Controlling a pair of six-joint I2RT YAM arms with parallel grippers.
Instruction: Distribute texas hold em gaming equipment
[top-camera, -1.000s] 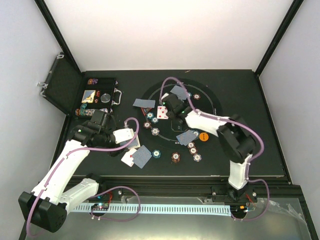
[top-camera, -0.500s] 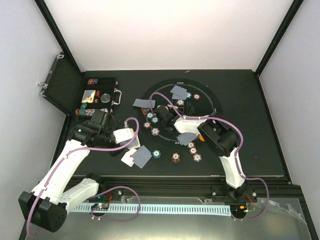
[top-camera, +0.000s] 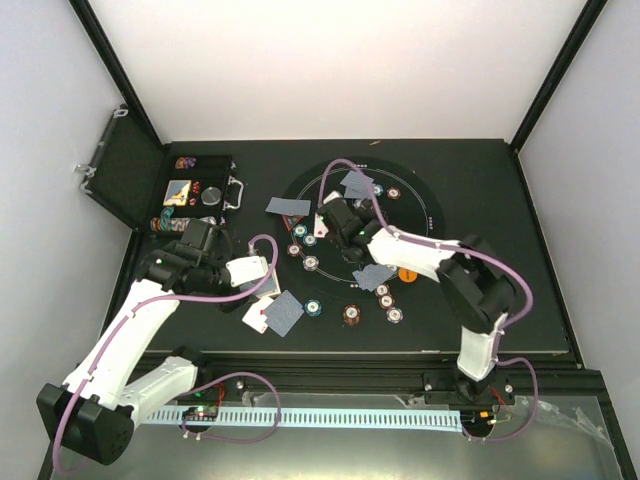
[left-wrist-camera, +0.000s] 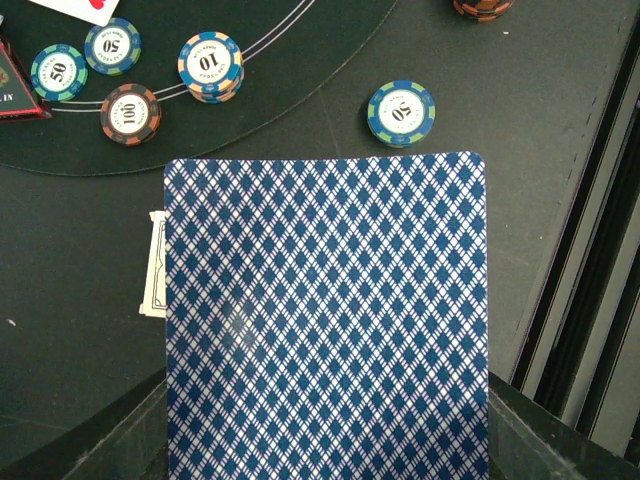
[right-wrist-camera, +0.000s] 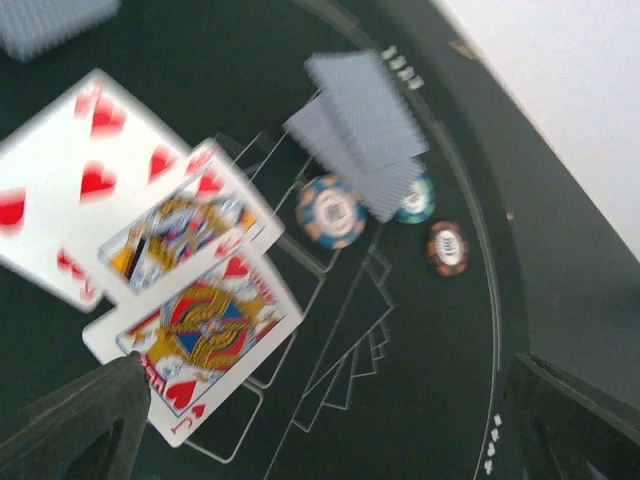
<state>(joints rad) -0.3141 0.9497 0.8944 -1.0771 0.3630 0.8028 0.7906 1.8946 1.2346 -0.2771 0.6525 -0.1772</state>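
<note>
My left gripper (top-camera: 252, 272) hovers left of the round mat, shut on a playing card (left-wrist-camera: 325, 320) whose blue-diamond back fills the left wrist view. My right gripper (right-wrist-camera: 330, 430) is open over the mat's upper left, nothing between its fingers. Under it lie three face-up cards: a hearts number card (right-wrist-camera: 80, 185), a court card (right-wrist-camera: 185, 225) and a jack of hearts (right-wrist-camera: 200, 340). Face-down cards (right-wrist-camera: 365, 130) and striped chips (right-wrist-camera: 332, 212) lie beyond. More face-down cards (top-camera: 288, 207) and chips (top-camera: 314, 308) dot the mat, with an orange button (top-camera: 408, 273).
The black hinged case (top-camera: 200, 187) stands open at the back left, holding chips, its lid (top-camera: 125, 180) leaning outward. The big round mat (top-camera: 430, 215) fills the table's centre. A card pair (top-camera: 283, 314) lies just below my left gripper. Chips (left-wrist-camera: 401, 112) lie ahead of the held card.
My right gripper went from shut to open, swinging down-left over the mat and back up beside the face-up cards. The left arm and its card have not moved.
</note>
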